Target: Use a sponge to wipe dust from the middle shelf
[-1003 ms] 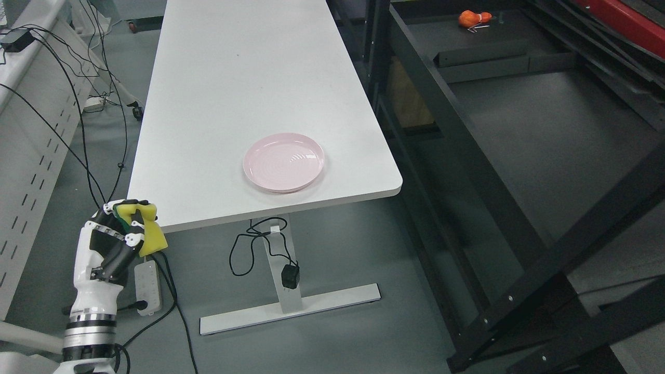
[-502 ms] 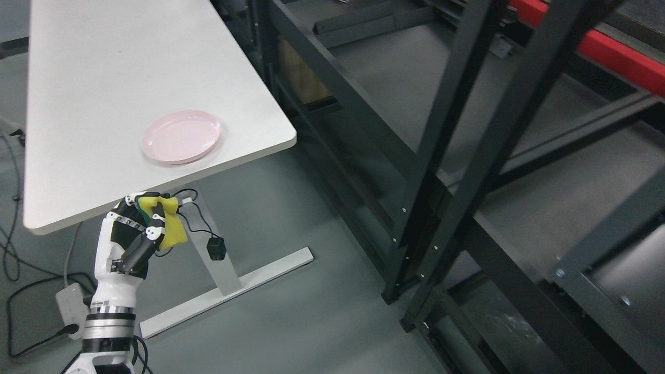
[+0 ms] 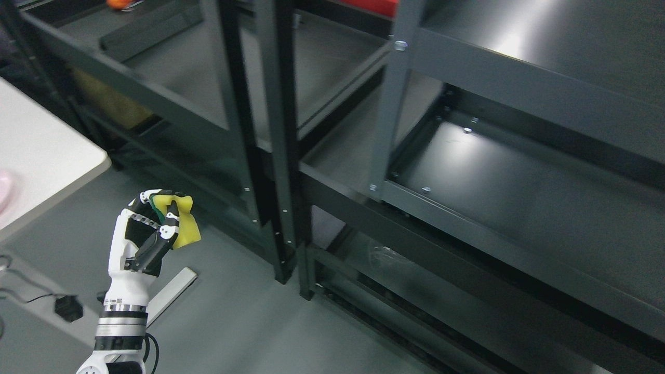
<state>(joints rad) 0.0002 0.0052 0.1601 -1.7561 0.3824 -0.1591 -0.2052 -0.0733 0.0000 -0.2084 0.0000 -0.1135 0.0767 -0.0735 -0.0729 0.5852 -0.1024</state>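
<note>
A yellow sponge [image 3: 183,226] with a green scouring side is held in the left hand [image 3: 146,235] — fingers [image 3: 170,221] curled tightly round it — at the lower left of the scene, raised above the grey floor [image 3: 234,317] and well apart from the shelving. The dark metal shelving unit [image 3: 280,156] is seen filling the middle and right, its middle shelf [image 3: 519,187] lying to the right with a glare patch on its surface. A white table corner [image 3: 47,161] is seen at the far left edge — a small orange object [image 3: 120,3] is seen on a far shelf at the top left.
</note>
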